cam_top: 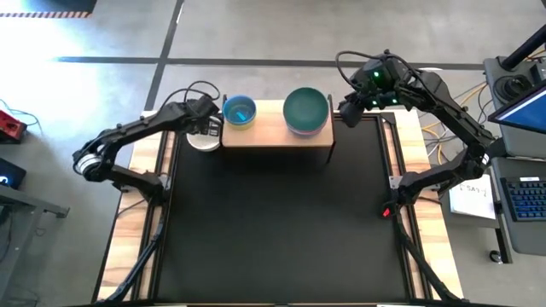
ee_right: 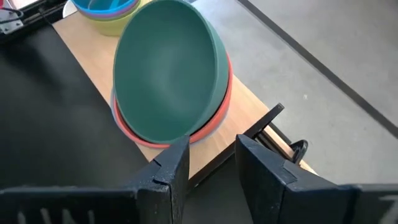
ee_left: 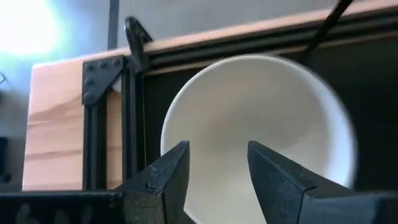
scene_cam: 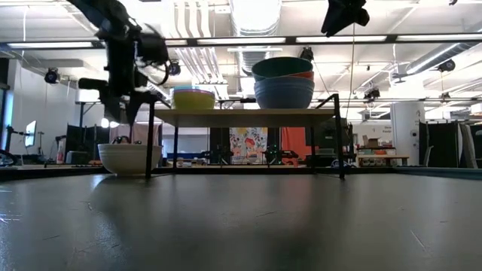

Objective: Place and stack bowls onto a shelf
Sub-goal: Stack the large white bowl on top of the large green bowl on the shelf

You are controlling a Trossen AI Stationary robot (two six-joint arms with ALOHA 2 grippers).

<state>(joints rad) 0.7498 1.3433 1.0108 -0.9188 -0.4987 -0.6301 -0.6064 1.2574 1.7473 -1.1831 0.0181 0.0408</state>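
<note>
The wooden shelf (cam_top: 275, 128) (scene_cam: 248, 117) stands at the table's far edge. On its right part sits a stack of large bowls (scene_cam: 284, 83): teal on top (ee_right: 168, 74), a red rim (ee_right: 214, 121) under it, lavender-blue below. On its left part is a small stack (cam_top: 240, 112) with a blue bowl in a yellow one (scene_cam: 193, 98). A white bowl (ee_left: 261, 124) (scene_cam: 129, 159) rests upright on the table beside the shelf's left end. My left gripper (ee_left: 217, 168) (cam_top: 205, 124) hangs open just above that bowl. My right gripper (ee_right: 211, 162) (cam_top: 350, 107) is open, high beside the shelf's right end.
The shelf's thin black legs (scene_cam: 151, 143) stand right next to the white bowl. The table's wooden side rail and black corner bracket (ee_left: 102, 74) lie close behind the bowl. The black table top (cam_top: 281, 230) stretches out in front of the shelf. Cables run off the right arm (cam_top: 444, 128).
</note>
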